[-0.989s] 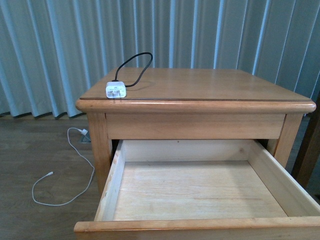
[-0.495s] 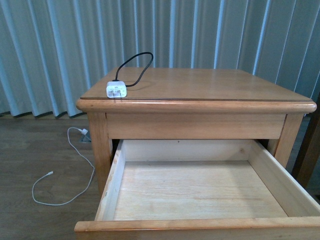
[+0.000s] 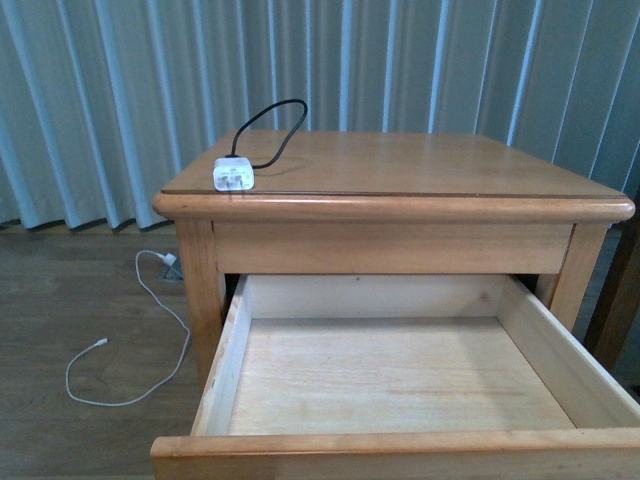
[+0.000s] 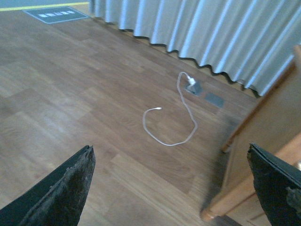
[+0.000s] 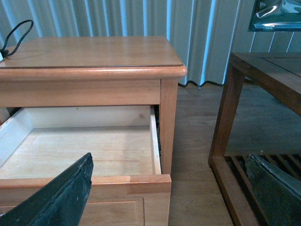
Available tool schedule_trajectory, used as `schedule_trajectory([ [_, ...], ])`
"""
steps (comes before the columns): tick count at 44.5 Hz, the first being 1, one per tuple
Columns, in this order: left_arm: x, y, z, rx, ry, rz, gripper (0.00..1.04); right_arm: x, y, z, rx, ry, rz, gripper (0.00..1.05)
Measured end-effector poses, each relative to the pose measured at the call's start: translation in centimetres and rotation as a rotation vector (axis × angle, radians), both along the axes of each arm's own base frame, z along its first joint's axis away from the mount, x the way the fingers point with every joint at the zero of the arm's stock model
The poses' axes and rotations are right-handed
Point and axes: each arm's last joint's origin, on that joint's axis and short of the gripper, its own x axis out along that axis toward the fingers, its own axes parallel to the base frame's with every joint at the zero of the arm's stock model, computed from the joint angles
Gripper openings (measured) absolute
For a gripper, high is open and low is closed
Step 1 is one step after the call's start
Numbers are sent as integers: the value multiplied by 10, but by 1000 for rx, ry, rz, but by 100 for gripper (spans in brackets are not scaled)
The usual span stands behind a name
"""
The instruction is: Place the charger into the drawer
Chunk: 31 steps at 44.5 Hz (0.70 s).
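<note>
The charger point(image 3: 233, 175), a small white plug block, lies at the near left corner of the wooden nightstand top point(image 3: 420, 165). Its black cable point(image 3: 276, 128) loops away behind it, and the loop also shows in the right wrist view as the black cable point(image 5: 17, 32). Below the top, the drawer point(image 3: 224, 368) is pulled wide open with a bare pale inside. My right gripper point(image 5: 169, 188) is open, low in front of the drawer's front rim point(image 5: 94, 181) and its right corner. My left gripper point(image 4: 171, 188) is open over the floor left of the nightstand. Neither arm shows in the front view.
A thin white cable point(image 3: 150, 330) lies curled on the wood floor left of the nightstand; it shows too as the white cable point(image 4: 171, 125) running to a floor socket point(image 4: 193, 87). A dark wooden side table point(image 5: 263, 70) stands right of the nightstand. Curtains point(image 3: 120, 90) hang behind.
The front view has shifted slightly, so the nightstand top looks a little flatter. The charger and the drawer stay where they were.
</note>
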Motion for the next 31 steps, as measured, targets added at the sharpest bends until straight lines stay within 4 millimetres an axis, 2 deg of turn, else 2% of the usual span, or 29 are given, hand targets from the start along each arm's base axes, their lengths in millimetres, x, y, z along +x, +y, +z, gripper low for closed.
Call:
schedule_trajectory([
  [8,62,-17,42,31,-6,-165,99,0,0,0,0,0,0,96],
  [12,104,-36,66,33,-9,-264,99,0,0,0,0,0,0,96],
  [16,142,-56,78,22,-7,-344,99,0,0,0,0,0,0,96],
  [18,162,-67,81,22,-2,-362,99,0,0,0,0,0,0,96],
  [24,199,-88,80,31,16,-401,99,0,0,0,0,0,0,96],
  [31,243,-109,67,35,59,-448,99,0,0,0,0,0,0,96],
])
